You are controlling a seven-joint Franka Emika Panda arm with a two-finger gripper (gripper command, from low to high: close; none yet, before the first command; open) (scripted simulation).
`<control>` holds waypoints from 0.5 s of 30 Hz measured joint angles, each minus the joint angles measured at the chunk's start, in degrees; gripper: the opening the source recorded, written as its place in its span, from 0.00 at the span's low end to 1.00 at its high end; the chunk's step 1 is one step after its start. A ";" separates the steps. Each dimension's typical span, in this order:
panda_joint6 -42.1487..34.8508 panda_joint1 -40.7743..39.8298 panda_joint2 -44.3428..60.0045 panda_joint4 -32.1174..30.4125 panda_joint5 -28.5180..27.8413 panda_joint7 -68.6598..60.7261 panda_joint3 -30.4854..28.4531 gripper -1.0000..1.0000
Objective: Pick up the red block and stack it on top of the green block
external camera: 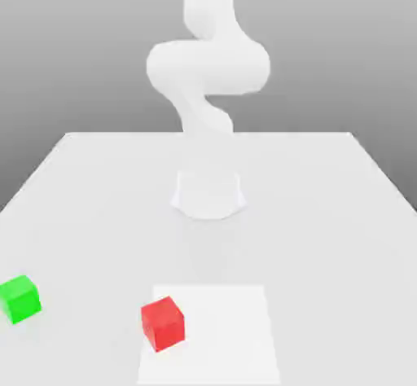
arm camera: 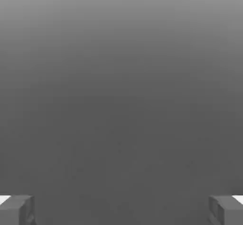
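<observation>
We see the red block point(external camera: 163, 323) resting on the bench point(external camera: 326, 205), well apart from the green block point(external camera: 19, 298) toward the exterior view's left. We judge it light, rigid and matte, best gripped across two opposite side faces. As a cube it has no long axis; one side face mostly faces the camera. Our gripper point(arm camera: 121, 210) is spread wide and empty.

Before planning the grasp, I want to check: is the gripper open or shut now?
Open. In the hand view the gripper has its two fingertips far apart at opposite edges, with nothing between them.
</observation>
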 joint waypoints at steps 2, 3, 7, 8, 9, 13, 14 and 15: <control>2.24 -1.95 4.42 -1.81 -0.23 4.37 1.07 0.50; 3.31 -2.93 6.54 -2.67 -0.31 6.45 1.63 0.50; 7.54 -6.39 14.90 -6.08 -0.91 14.82 3.46 0.50; 8.59 -7.19 16.98 -6.93 -1.10 16.93 3.85 0.50; 9.64 -7.92 19.06 -7.78 -1.32 19.06 4.17 0.50; 13.84 -10.40 27.40 -11.16 -2.20 27.60 4.96 0.50; 14.88 -10.88 29.48 -12.01 -2.39 29.71 5.02 0.50; 15.94 -11.35 31.56 -12.86 -2.52 31.78 5.07 0.50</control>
